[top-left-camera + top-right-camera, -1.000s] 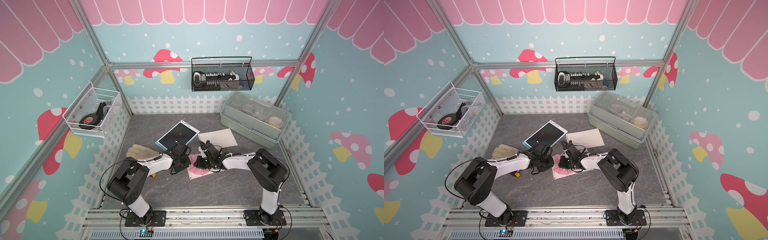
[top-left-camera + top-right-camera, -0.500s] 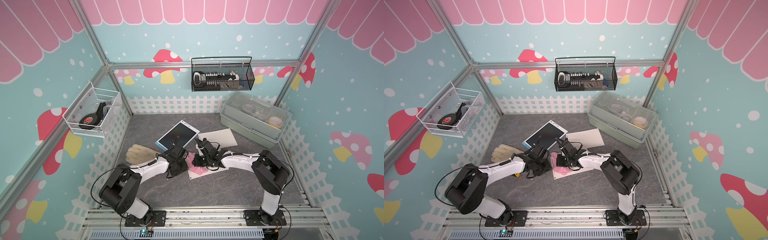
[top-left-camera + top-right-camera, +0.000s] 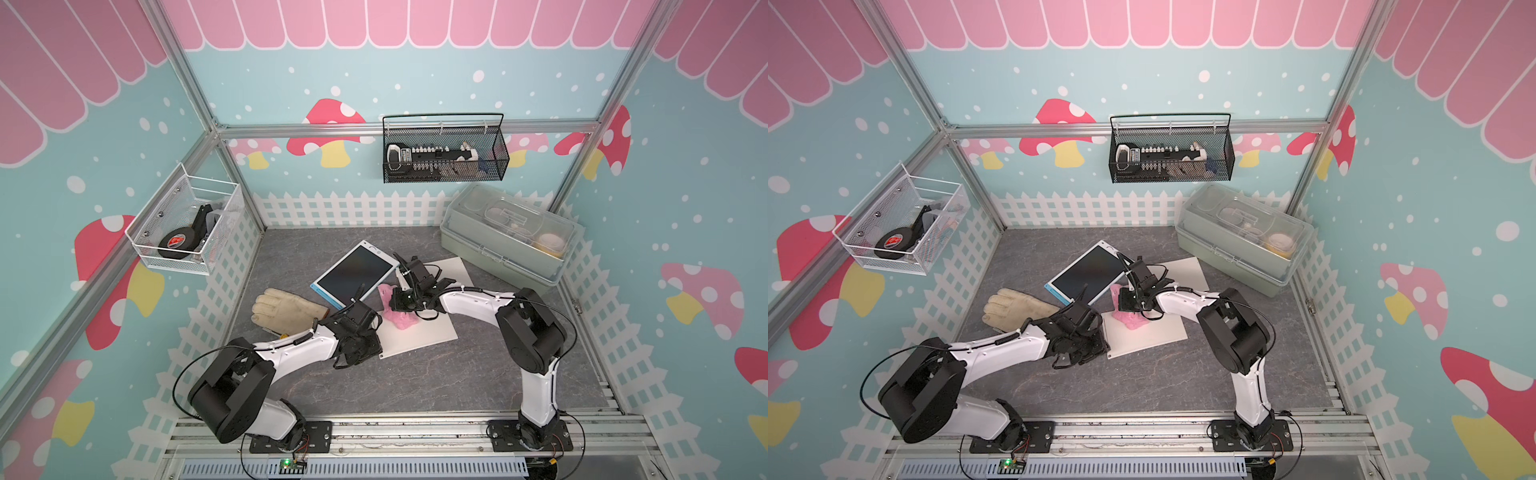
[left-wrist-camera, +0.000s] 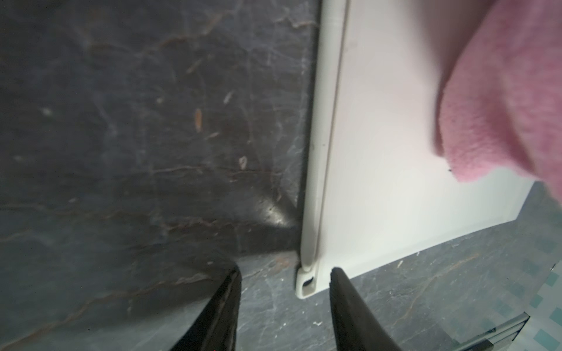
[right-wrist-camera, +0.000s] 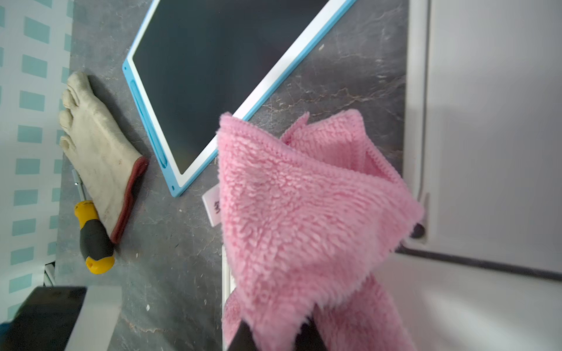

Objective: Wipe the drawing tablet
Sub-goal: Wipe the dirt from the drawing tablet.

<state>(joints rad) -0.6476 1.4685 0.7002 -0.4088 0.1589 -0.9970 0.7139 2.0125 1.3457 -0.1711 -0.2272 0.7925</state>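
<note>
The drawing tablet (image 3: 353, 274) (image 3: 1086, 272) (image 5: 213, 70), with a dark screen in a white and blue frame, lies flat and angled mid-table. Just right of its near corner, my right gripper (image 3: 402, 300) (image 5: 275, 328) is shut on a fluffy pink cloth (image 3: 400, 319) (image 3: 1132, 319) (image 5: 304, 206). The cloth hangs bunched, its lower end on a white board (image 3: 419, 334). My left gripper (image 3: 365, 347) (image 4: 286, 269) is open and empty, low over the table at that board's near left corner (image 4: 305, 285). The cloth's edge (image 4: 501, 91) shows beyond it.
A beige work glove (image 3: 286, 309) (image 5: 100, 158) and a yellow-black screwdriver (image 5: 94, 234) lie left of the tablet. A second white board (image 3: 451, 270) lies behind the right arm. A lidded green box (image 3: 505, 245) fills the back right corner. Wire baskets (image 3: 442, 153) (image 3: 187, 224) hang on the walls.
My left gripper has opened and drawn back from beside the tablet toward the front, to the board's corner. My right gripper stays shut on the cloth and has shifted slightly toward the tablet.
</note>
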